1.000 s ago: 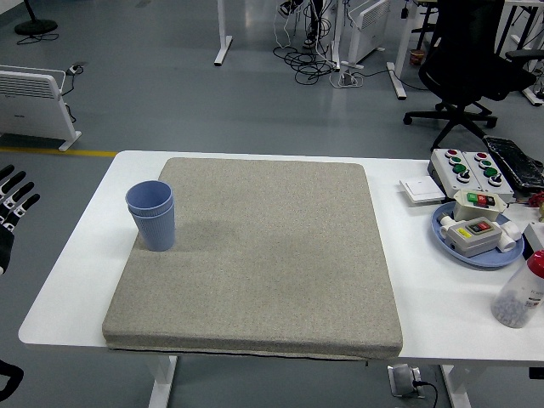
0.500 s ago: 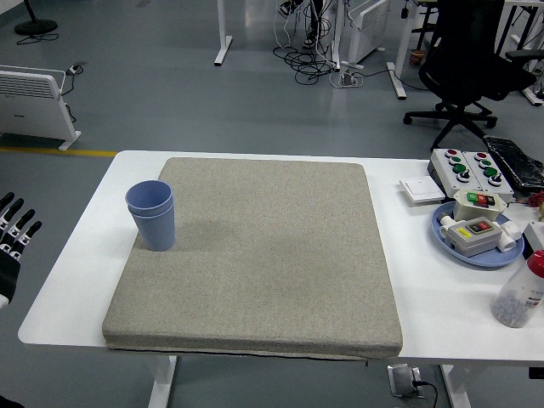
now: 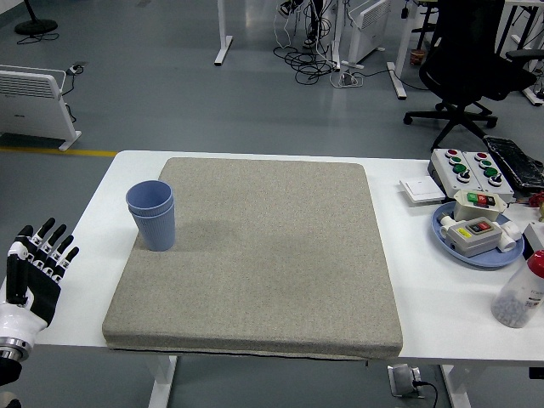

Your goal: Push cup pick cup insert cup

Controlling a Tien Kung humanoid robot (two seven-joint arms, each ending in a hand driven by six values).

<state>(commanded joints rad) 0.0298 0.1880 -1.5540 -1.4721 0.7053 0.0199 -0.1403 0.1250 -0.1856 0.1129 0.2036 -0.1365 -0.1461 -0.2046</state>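
Observation:
Two blue cups [image 3: 152, 214] stand nested, one inside the other, upright on the left part of the grey mat [image 3: 263, 255]. My left hand [image 3: 34, 270] is at the table's left edge, below and left of the cups, well apart from them. Its fingers [image 3: 49, 246] are spread and point up, and it holds nothing. My right hand is out of view.
A blue plate [image 3: 478, 238] with button boxes sits at the right edge. A control box with green and red buttons [image 3: 466, 168] and a white switch [image 3: 422, 189] lie behind it. A red-capped bottle [image 3: 519, 291] stands at the front right.
My left hand has moved down and to the right, from off the table's left side to its front left edge. The cups have not moved.

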